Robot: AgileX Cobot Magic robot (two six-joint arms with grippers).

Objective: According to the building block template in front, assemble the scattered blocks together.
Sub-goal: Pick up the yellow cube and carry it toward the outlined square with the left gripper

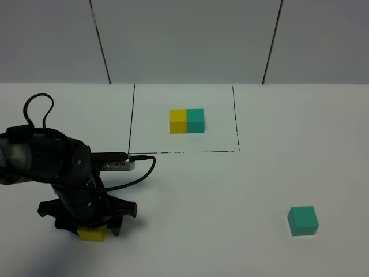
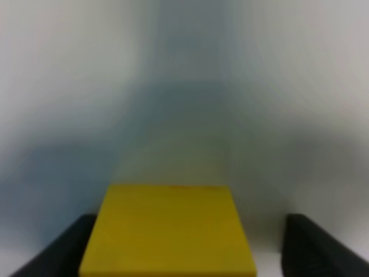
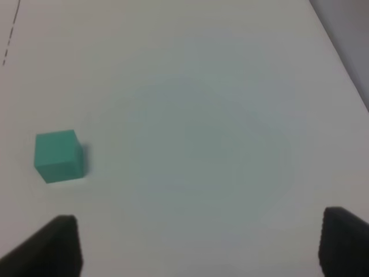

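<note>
The left arm is folded low at the near left of the table, its wrist turned straight down. The left hand is spread over the loose yellow cube, with a dark finger on either side. It is open: the left wrist view shows bare table between the cube and one finger, and I cannot tell whether the other finger touches it. A black cable loops from the arm.

The right hand hangs above bare table with its fingers wide apart and nothing between them. The teal cube sits off to one side of it, at the near right of the table and well apart from the yellow one.

The template, yellow and teal joined, lies farther back inside thin black lines.

The hand covers most of the yellow cube in the high view. The left wrist view is badly blurred. Both wrist views cut off the fingers, and the right arm is outside the high view.
</note>
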